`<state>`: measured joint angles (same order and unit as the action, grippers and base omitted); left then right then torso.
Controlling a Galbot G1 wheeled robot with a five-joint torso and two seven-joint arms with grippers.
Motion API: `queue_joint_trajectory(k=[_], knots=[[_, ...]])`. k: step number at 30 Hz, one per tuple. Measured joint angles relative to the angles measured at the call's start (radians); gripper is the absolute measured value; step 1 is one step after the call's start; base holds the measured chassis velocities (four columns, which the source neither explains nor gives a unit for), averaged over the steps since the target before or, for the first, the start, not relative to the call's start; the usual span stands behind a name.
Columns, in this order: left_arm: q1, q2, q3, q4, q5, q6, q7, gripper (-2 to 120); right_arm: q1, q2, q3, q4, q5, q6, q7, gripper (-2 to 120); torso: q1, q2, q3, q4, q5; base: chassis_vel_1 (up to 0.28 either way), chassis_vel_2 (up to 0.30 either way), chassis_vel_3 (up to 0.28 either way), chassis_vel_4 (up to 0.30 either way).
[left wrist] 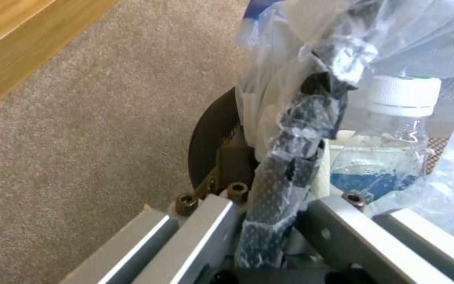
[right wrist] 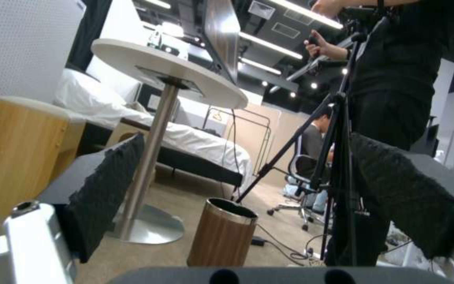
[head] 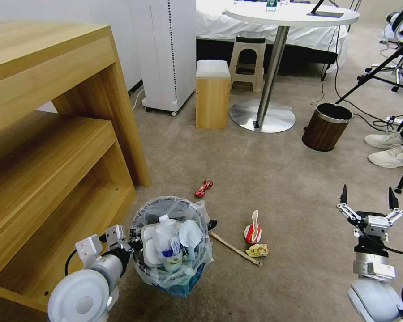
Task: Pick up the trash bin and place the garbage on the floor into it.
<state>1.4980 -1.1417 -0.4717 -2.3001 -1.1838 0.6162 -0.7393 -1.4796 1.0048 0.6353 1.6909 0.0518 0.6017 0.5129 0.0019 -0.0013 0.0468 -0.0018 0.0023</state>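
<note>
The trash bin [head: 172, 250], a dark wire bin lined with a crinkly clear bag, is at the lower left on the beige floor [head: 273, 179]. It holds bottles, a cup and white litter. My left gripper [head: 130, 243] is shut on its near rim; the left wrist view shows the bagged rim [left wrist: 290, 157] pinched in the gripper [left wrist: 274, 193], with a clear bottle [left wrist: 395, 134] inside. Garbage lies right of the bin: a red wrapper [head: 203, 188], a wooden stick [head: 235, 248], a crushed red cup [head: 253, 230] and a yellow wrapper [head: 257, 250]. My right gripper [head: 368, 199] hangs open at the lower right, fingers up, holding nothing.
A wooden shelf unit [head: 53, 147] stands close on the left of the bin. Farther back are a wooden stool [head: 212, 96], a round table's base [head: 262, 116] and a brown wood-grain bin [head: 327, 126]. A person's white shoes [head: 389, 150] and tripod legs stand at the right.
</note>
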Motion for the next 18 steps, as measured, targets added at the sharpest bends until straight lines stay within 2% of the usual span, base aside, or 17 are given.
queue_joint_trajectory(k=[12, 18], knots=[[-0.005, -0.004, 0.004, 0.011, 0.001, 0.0, 0.001, 0, 0.014, -0.003, -0.005, -0.018, -0.004, -0.008, 0.005, 99, 0.0, 0.0, 0.0, 0.0, -0.0001, 0.0, 0.0, 0.0, 0.0], [-0.008, -0.005, 0.004, 0.018, 0.002, -0.001, 0.001, 0, 0.02, -0.005, -0.005, -0.033, -0.016, -0.009, 0.006, 99, 0.0, 0.0, 0.0, 0.0, 0.0, -0.066, 0.058, 0.082, -0.052]])
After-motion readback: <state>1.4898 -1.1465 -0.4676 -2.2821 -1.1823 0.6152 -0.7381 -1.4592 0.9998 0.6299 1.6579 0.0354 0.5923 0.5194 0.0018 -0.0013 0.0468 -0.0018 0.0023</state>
